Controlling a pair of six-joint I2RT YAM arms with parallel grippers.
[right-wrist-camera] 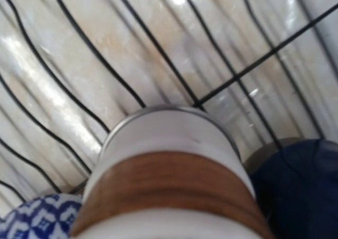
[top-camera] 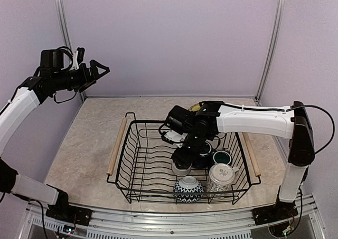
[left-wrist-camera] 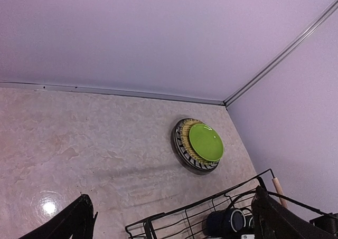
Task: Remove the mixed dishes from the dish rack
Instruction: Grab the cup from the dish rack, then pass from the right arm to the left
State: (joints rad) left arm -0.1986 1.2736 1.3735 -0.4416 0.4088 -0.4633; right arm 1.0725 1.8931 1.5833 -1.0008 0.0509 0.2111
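Left pincer [top-camera: 101, 72]: raised high at the far left, over the marbled beige tabletop [top-camera: 87, 144]; jaws spread wide, nothing between them.
Dish rack: the large black wire dish rack [top-camera: 138, 168] with pale wooden rod handles stands in the middle of the tabletop.
Bowl: the blue-and-white patterned bowl [top-camera: 188, 189] sits at the near side of the rack.
Banded cup: a white cup with a brown band [right-wrist-camera: 169, 175] stands in the rack, just behind the bowl.
Right pincer [top-camera: 185, 155]: lowered onto the banded cup; the jaws are hidden, so I cannot tell if they grip it.
Mugs: a dark blue mug [right-wrist-camera: 301, 191] is beside the banded cup, and a teal mug [top-camera: 222, 157] is further right.
Patterned cup: a white patterned cup [top-camera: 221, 177] lies in the near right corner.
Plates: outside the rack, near the far right corner, a lime-green plate [left-wrist-camera: 206, 142] lies on a woven yellow plate [left-wrist-camera: 185, 135], which lies on a black-and-white striped plate [left-wrist-camera: 182, 153].
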